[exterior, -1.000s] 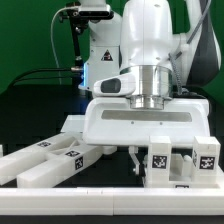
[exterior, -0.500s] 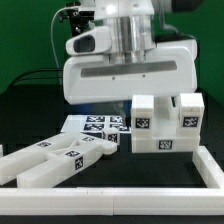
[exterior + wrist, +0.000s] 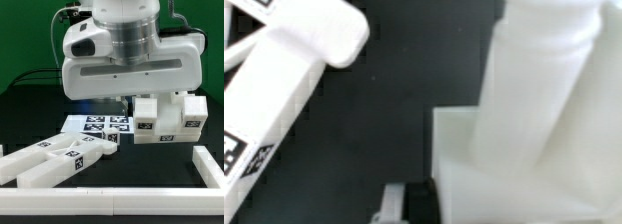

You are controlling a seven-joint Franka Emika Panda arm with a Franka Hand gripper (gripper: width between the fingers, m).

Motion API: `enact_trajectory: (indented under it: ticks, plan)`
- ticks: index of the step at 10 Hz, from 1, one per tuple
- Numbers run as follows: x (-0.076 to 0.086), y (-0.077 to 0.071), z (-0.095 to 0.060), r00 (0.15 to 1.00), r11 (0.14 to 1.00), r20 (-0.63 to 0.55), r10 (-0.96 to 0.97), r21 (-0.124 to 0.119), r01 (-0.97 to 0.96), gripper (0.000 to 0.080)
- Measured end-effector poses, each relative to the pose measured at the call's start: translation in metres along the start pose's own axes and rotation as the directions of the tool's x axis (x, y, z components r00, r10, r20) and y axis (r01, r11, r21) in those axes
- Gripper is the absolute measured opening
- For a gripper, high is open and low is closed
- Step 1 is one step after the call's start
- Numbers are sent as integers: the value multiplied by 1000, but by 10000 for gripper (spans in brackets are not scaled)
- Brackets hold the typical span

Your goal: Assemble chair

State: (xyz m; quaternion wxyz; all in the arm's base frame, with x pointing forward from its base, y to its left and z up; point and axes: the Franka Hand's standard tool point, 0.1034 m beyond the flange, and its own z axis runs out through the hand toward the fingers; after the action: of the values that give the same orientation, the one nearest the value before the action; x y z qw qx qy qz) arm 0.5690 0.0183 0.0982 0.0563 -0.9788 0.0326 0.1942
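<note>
Surface: matte black table (image 3: pixel 150 168), edged by a low white rail (image 3: pixel 110 203) that lies nearer the camera than the marker board (image 3: pixel 100 125).
Room: green backdrop (image 3: pixel 25 40) behind the marker board.
Chair part (image 3: pixel 170 120): tagged white block, just beside the marker board on the exterior view's right, apparently clear of the table.
Long bars (image 3: pixel 55 158): flat on the table, in front of the marker board toward the exterior view's left.
Claw: gripper (image 3: pixel 130 101) pinched fully together on the chair part, fingertips largely hidden under the arm (image 3: pixel 125 50).
</note>
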Motion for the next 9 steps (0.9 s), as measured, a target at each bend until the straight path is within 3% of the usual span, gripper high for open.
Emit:
enact_trajectory:
  ticks: [1,3,5,6,9]
  plan:
    - [2,-3,9,995,1000,98,-9,-28,11,29]
    - [8,-7,14,954,999,301,4,-36,8,29]
    - [10,-6,27,874,998,484,48,-64,-19,29]
    - [7,-8,30,841,997,538,46,-71,-9,29]
    - [-7,-11,32,839,998,542,45,-68,-10,29]
